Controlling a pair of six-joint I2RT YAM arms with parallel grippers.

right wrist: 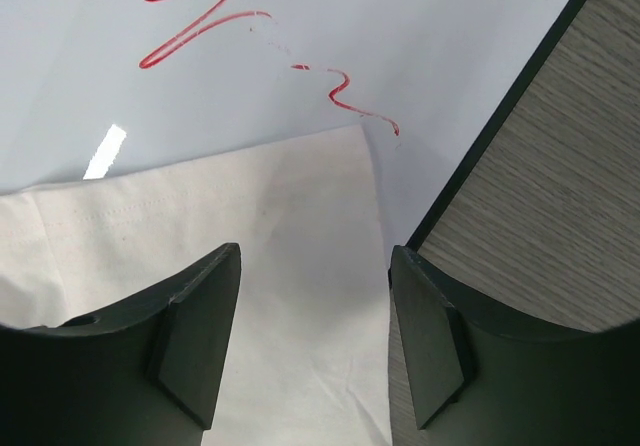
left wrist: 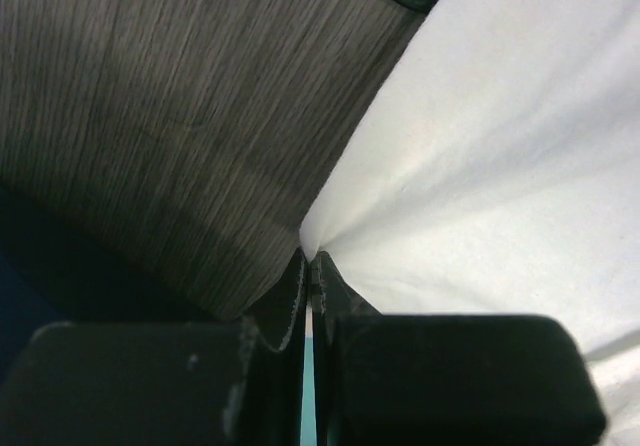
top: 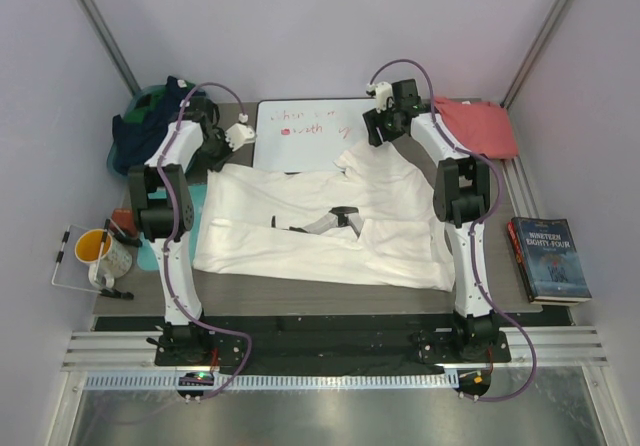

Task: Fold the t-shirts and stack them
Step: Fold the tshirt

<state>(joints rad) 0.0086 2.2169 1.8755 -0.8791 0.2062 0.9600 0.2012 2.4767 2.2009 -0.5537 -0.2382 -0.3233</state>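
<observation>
The cream-white t-shirt lies spread across the middle of the table, its small black-and-grey print near the centre. My left gripper is at the shirt's far left corner. In the left wrist view it is shut on a pinch of the white cloth, which pulls into a point at the jaws. My right gripper hovers over the shirt's far right corner. In the right wrist view it is open and empty above that corner. The salmon-red t-shirt lies at the back right.
A whiteboard with red scribbles lies behind the shirt, partly under its far edge. A teal board sticks out at the left. Dark clothing sits at the back left, a mug front left, a book front right.
</observation>
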